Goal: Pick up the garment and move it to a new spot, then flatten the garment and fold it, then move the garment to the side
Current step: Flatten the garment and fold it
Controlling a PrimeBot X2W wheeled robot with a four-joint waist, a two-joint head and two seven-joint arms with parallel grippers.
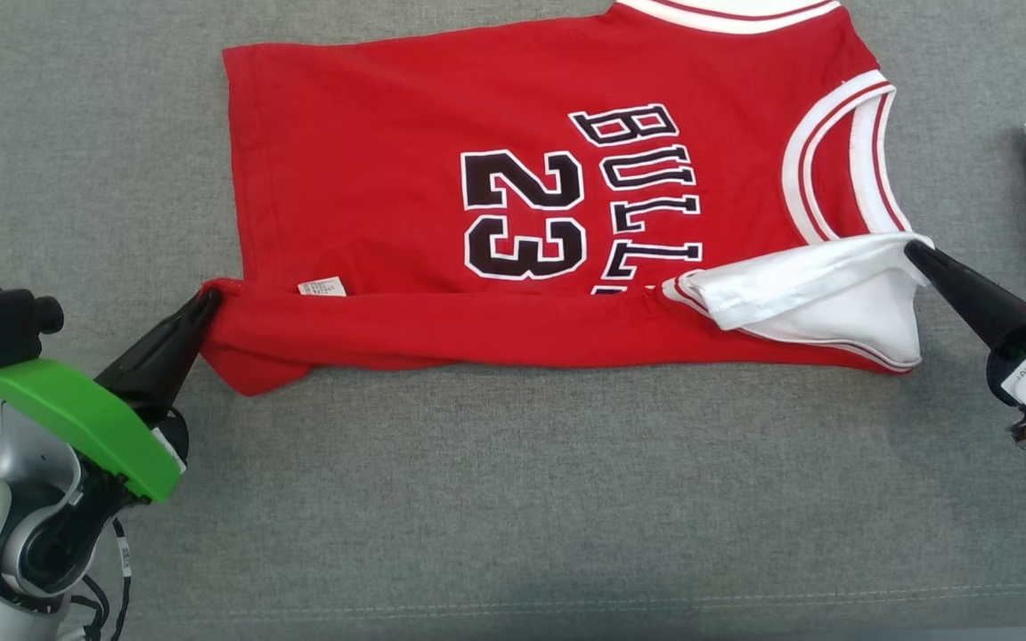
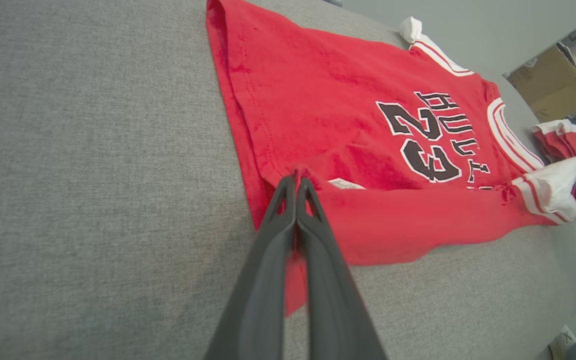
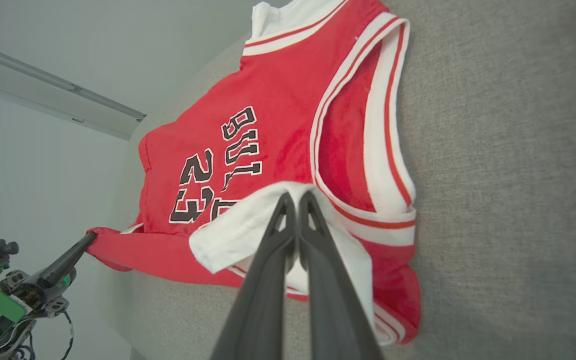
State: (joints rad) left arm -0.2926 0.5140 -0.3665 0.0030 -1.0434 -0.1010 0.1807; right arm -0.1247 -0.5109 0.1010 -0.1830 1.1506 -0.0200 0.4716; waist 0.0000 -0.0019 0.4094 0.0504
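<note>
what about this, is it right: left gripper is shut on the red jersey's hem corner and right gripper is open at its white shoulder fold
Not quite: the right gripper is shut on the white shoulder fold of the red jersey, as the right wrist view shows. The left gripper does grip the hem corner.

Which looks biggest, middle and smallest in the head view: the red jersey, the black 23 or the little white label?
1. the red jersey, by far the largest.
2. the black 23 printed on it, much smaller.
3. the white label by the folded edge, tiny.
All three are parts of one garment, so nearness to the camera barely matters.
</note>
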